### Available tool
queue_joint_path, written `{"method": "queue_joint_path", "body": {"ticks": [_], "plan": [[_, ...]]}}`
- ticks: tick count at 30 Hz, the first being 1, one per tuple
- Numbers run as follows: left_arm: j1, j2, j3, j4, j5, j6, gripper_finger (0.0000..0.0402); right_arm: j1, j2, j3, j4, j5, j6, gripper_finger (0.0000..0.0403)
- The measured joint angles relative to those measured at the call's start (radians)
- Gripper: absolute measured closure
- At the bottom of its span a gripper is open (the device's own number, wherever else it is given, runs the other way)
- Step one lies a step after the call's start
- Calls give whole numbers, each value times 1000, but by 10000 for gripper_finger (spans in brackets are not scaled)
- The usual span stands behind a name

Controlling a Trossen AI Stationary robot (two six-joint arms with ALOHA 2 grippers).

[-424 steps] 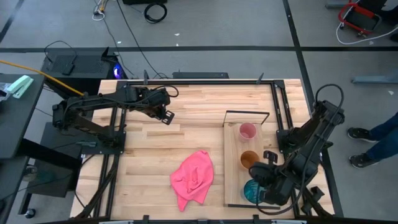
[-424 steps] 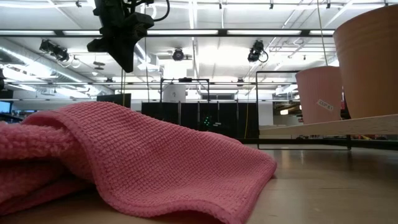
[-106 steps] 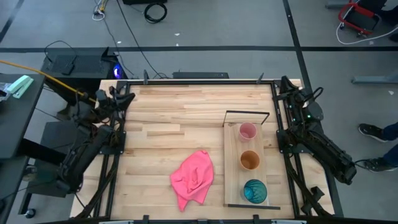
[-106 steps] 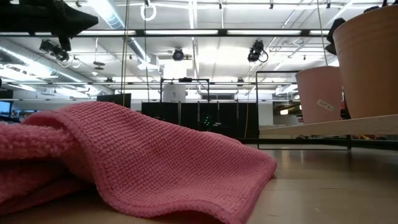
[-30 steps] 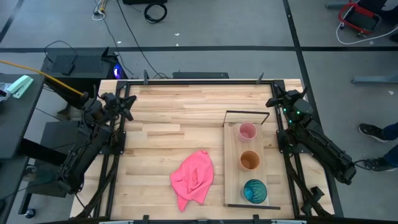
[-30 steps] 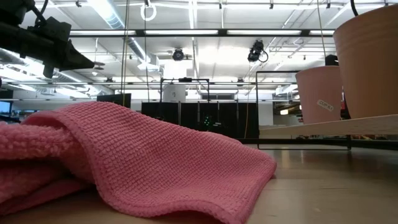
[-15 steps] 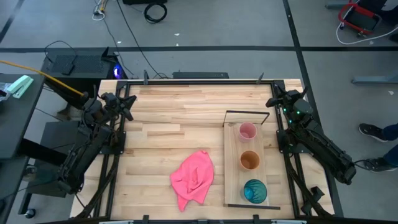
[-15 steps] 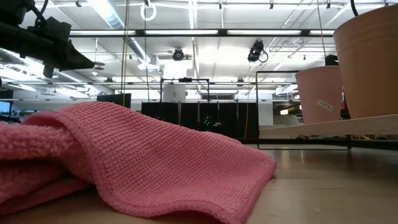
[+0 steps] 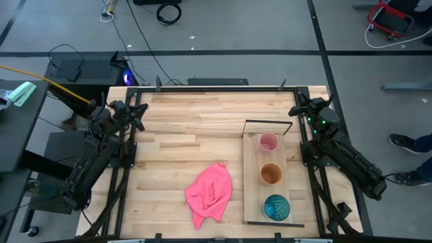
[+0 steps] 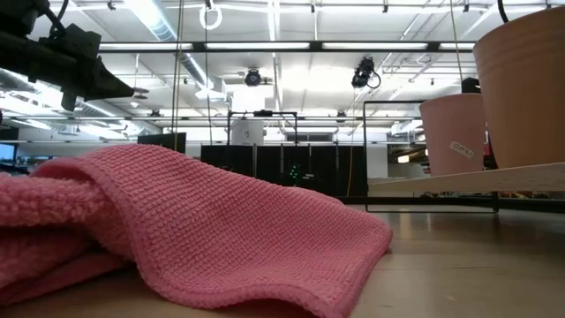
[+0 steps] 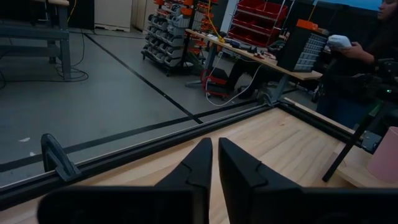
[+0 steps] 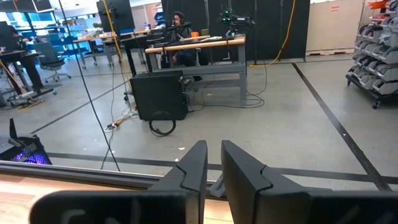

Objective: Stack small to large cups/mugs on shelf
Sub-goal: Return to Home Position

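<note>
Three cups stand mouth up in a row on the shelf, a light-wood board at the table's right: the pink cup at the far end by the black wire frame, the orange-brown cup in the middle, the teal cup nearest. My left gripper hangs shut over the table's far left edge with nothing in it. My right gripper hangs slightly open over the far right corner, also with nothing in it. Both stand well away from the cups.
A crumpled pink cloth lies on the tabletop left of the shelf and fills the low view's foreground. Black rails run along the table's edges. A person stands beyond the table's right side.
</note>
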Motion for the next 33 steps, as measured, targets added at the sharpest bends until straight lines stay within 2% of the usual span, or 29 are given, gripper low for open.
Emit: {"method": "queue_joint_path", "body": {"ticks": [33], "plan": [[0, 0, 0, 0, 0, -1, 369, 0, 0, 0, 0, 0, 0, 347]]}}
